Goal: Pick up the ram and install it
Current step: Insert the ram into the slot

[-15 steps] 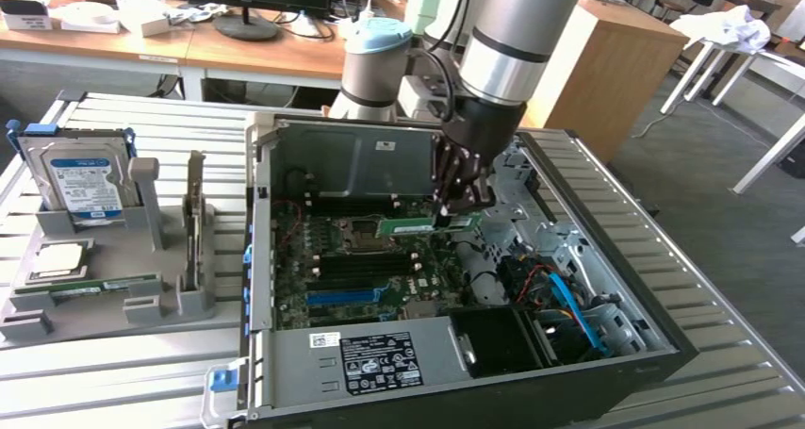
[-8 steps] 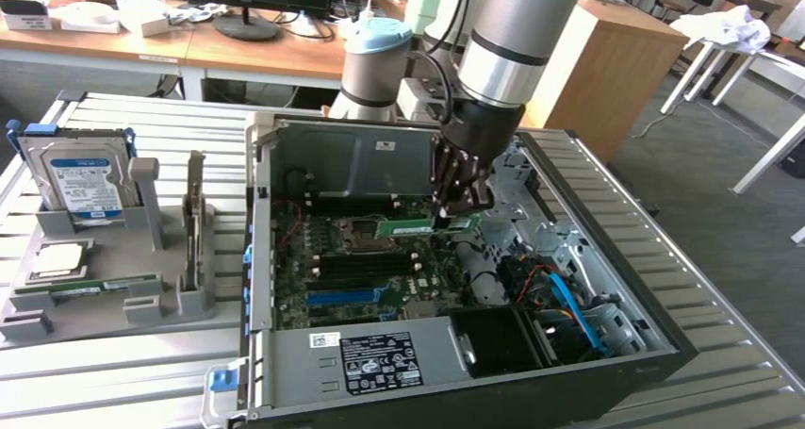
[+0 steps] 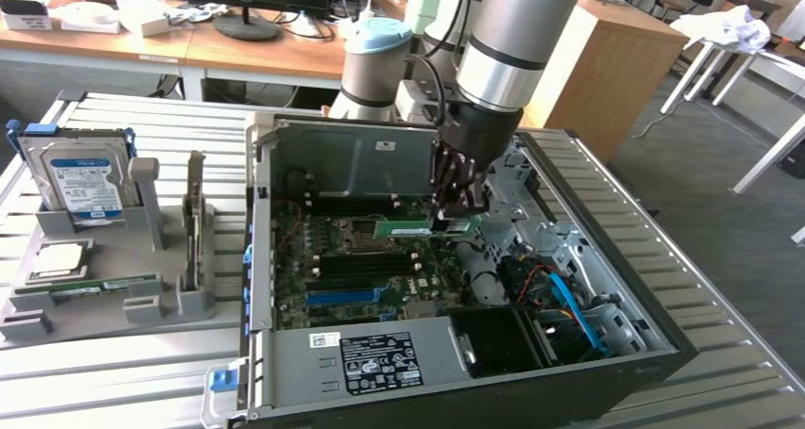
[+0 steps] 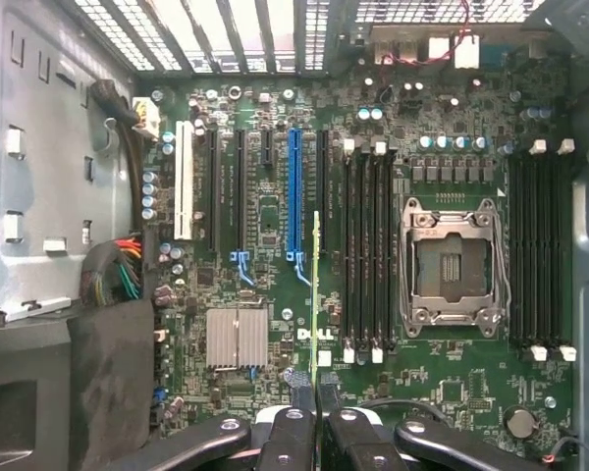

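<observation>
At the exterior view's left, a grey rack (image 3: 75, 306) carries a hard drive (image 3: 78, 179) and an upright card (image 3: 195, 217), beside the open computer case (image 3: 629, 354). Over the motherboard (image 3: 365, 259) inside that case, the gripper (image 3: 459, 212) hangs with its fingers (image 4: 293, 437) pinching the middle of the ram (image 3: 409, 228), which lies level, its long axis across the view and its free ends pointing to the exterior view's left and right. From the wrist camera the ram shows edge-on, parallel to the black memory slots (image 4: 368, 245) and just beside them.
</observation>
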Robot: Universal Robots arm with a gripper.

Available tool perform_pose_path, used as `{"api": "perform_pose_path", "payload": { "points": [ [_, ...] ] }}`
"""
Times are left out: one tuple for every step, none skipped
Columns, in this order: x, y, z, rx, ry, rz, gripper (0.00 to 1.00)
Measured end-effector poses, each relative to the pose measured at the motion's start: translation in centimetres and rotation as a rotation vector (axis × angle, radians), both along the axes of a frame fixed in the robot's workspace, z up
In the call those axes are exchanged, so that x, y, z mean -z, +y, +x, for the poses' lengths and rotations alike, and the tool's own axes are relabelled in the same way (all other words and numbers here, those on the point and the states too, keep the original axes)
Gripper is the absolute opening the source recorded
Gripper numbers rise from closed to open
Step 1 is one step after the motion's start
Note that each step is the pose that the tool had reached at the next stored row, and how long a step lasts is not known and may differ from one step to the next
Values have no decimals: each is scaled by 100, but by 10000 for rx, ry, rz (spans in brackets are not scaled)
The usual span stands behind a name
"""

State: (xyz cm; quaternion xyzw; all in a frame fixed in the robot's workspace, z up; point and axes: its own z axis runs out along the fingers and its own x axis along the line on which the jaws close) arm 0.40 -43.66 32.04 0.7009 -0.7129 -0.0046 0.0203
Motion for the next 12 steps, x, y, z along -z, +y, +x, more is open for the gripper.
{"api": "perform_pose_path", "payload": {
  "points": [
    [4, 0, 0, 29, 0, 1, 13],
    [7, 0, -1, 56, 0, 0, 13],
    [10, 0, -1, 77, 0, 0, 13],
    [13, 0, -1, 93, 0, 1, 13],
    [17, 0, -1, 108, 0, 1, 13],
    [20, 0, -2, 123, 0, 1, 13],
    [23, 0, -1, 132, 0, 0, 13],
    [27, 0, -2, 140, 0, 1, 13],
    [29, 0, -2, 142, 0, 1, 13],
    [32, 0, -2, 143, 0, 1, 13],
    [34, 0, -1, 143, 0, 0, 13],
    [37, 0, -2, 144, 0, 1, 13]
  ]
}}
